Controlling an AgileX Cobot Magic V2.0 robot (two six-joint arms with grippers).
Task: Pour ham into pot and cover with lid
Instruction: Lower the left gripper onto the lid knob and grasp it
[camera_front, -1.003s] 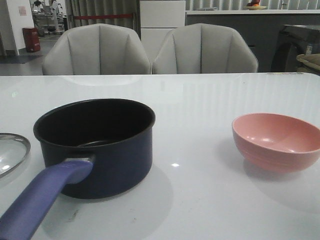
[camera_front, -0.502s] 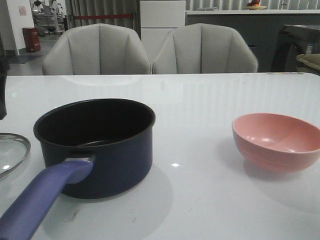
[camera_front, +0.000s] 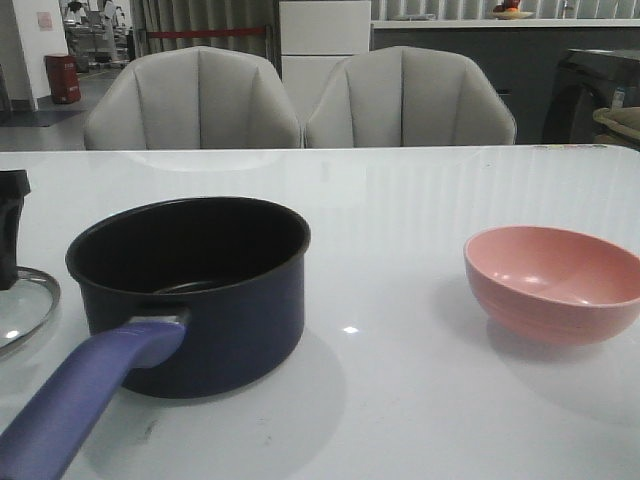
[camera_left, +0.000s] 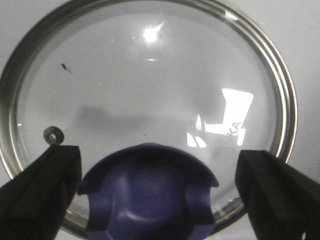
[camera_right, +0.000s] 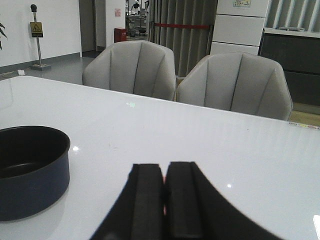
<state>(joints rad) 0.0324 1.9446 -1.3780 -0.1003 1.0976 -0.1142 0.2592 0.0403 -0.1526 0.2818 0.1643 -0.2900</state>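
Left end effector (camera_left: 155, 195) straddles the lid's (camera_left: 150, 90) knob (camera_left: 147, 192), fingers spread.

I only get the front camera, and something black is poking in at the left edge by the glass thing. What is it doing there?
Observer: That is the left gripper. Its wrist camera shows it open, one finger on each side of the lid's purple-blue knob, not squeezing it.
Operator: Is the lid broken or dirty?
Observer: The lid looks whole, lying flat on the white table, with a tiny dark speck on the glass.
Operator: Where is the other hand?
Observer: The right gripper is shut and holding nothing, up above the table, with the pot off to one side in its wrist view.
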